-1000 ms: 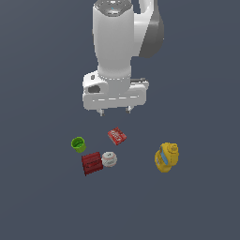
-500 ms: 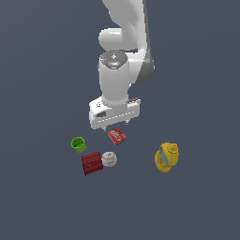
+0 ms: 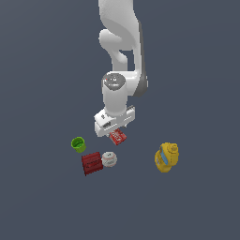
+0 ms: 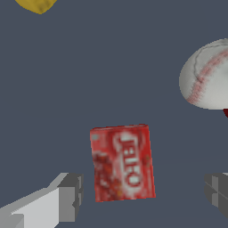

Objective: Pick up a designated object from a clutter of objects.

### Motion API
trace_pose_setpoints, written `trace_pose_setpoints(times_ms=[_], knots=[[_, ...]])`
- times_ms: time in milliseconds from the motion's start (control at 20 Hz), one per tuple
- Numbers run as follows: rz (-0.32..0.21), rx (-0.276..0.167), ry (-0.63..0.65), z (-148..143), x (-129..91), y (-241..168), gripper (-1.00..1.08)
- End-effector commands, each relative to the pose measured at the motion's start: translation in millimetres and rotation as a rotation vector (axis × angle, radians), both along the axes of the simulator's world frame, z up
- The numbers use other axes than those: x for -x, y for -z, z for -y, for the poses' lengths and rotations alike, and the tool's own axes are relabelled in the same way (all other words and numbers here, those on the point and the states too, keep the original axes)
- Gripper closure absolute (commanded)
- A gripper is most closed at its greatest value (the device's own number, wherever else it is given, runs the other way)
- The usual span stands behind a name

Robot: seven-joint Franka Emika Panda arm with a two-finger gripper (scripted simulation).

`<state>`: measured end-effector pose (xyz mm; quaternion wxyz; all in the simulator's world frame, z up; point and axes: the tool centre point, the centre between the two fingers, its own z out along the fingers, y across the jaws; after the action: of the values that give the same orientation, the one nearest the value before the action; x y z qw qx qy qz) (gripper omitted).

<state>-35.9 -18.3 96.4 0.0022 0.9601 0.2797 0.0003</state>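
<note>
The designated object, a flat bright-red box with white lettering (image 3: 119,137) (image 4: 122,162), lies on the grey floor. My gripper (image 3: 113,132) (image 4: 143,192) hangs low right over it and is open. In the wrist view the box lies between the two grey fingertips (image 4: 70,196), closer to one of them, with a gap on each side and neither touching it. In the exterior view the white hand covers part of the box. The rest of the clutter lies close by.
The white red-stitched ball (image 3: 109,159) (image 4: 207,75) lies close beside the box, with the dark red ribbed block (image 3: 91,163) touching it. A green cup (image 3: 78,144) stands toward the exterior view's left. A yellow bottle with a blue label (image 3: 166,157) (image 4: 35,4) lies toward its right.
The arm has come down steadily from well above the clutter, and the hand is now just above the red lettered box. None of the objects has moved.
</note>
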Motion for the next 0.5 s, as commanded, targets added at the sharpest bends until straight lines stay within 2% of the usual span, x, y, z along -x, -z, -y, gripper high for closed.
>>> trace_pose_setpoints(times_ms=[0,450], knots=[[0.000,-0.002,-0.035,0,6,13,-0.92],[-0.002,-0.004,-0.084,-1,16,31,-0.92]])
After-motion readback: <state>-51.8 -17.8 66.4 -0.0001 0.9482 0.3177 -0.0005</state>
